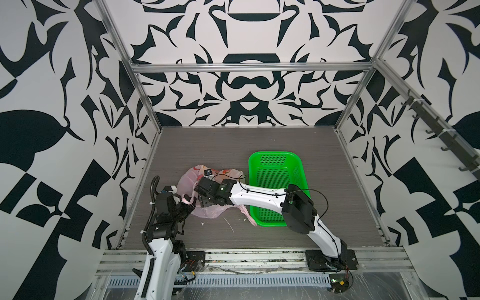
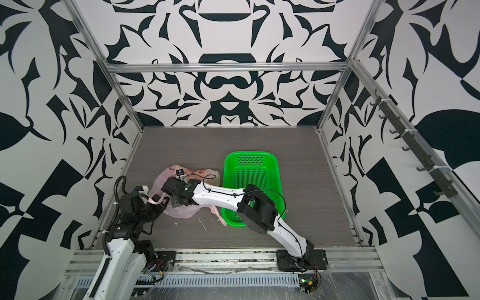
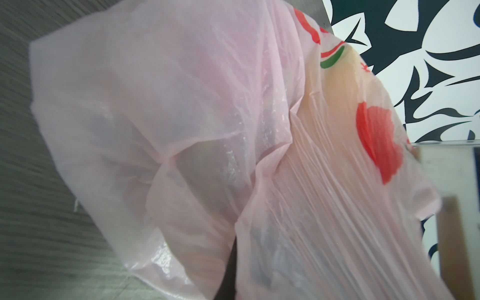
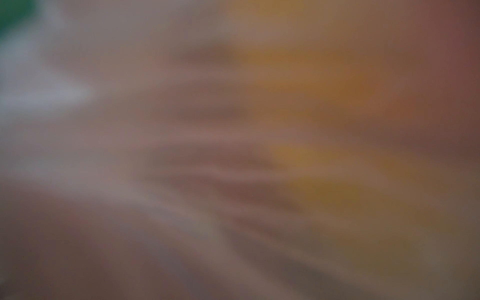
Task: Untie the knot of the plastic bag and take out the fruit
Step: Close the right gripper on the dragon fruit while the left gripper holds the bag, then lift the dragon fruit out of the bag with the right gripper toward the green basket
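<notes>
Left gripper (image 1: 187,206): jaws together, pinched on a pink strip of the bag (image 1: 187,179) at its near-left edge. In its wrist view the film runs in tight pleats toward the jaws, so I read this as an anchor hold that keeps the bag taut while the other arm works. Right gripper (image 1: 201,198): reached across the middle and pushed in at the bag from the basket side. I cannot tell whether its jaws are apart or together, because its wrist view is only a blur of film against the lens, tinted orange-yellow. Bag: slumped on the table (image 1: 233,145), left of centre, between the two grippers. Fruit (image 3: 342,78): inside the bag, none out, and showing only as a pale yellow swell behind the film. Knot: not found in any view. One handle (image 1: 246,214) trails loose toward the basket, so I judge the tie likely undone, though I cannot confirm it. Basket (image 1: 275,153): green, perforated, just right of the bag, no fruit visible in it, near corner hidden under the right forearm. Scraps (image 1: 230,226): white bits on the table in front of the bag. Obstructions: loose film around the right gripper hides what it reaches for, and the right forearm lies across the way from bag to basket.
</notes>
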Available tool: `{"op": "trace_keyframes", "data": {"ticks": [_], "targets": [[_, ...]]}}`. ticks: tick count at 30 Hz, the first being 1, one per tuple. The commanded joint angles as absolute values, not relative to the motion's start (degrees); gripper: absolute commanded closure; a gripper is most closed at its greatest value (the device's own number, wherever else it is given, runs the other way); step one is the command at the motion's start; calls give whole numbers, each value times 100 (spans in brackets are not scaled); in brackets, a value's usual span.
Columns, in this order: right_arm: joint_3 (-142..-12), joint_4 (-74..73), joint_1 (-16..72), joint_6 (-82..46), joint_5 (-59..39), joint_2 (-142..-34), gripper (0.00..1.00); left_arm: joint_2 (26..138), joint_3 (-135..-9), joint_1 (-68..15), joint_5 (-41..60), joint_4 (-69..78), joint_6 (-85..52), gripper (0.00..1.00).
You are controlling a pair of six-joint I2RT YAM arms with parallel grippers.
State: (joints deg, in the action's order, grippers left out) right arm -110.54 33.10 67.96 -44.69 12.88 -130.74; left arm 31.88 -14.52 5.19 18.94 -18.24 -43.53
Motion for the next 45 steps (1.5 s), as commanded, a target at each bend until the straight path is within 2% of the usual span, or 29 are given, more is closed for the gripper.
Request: {"op": "trace_keyframes", "data": {"ticks": [1,7,16,45], "targets": [[-10853,3100,6801,-4447,1261,-12806,52,3183,-1404,536,1954,-1793,-4340,100],[-10767,2979,6803,-4318,1288,-12519,63,3199,-1450,536,1907,-1757,-4349,100],[-10714,2918,6829,-4199,1288,-12193,70,3381,-1566,536,1872,-1596,-4343,100],[-10740,3014,6839,-3606,1407,-11648,74,3768,-1777,536,1749,-1253,-4307,100]]}}
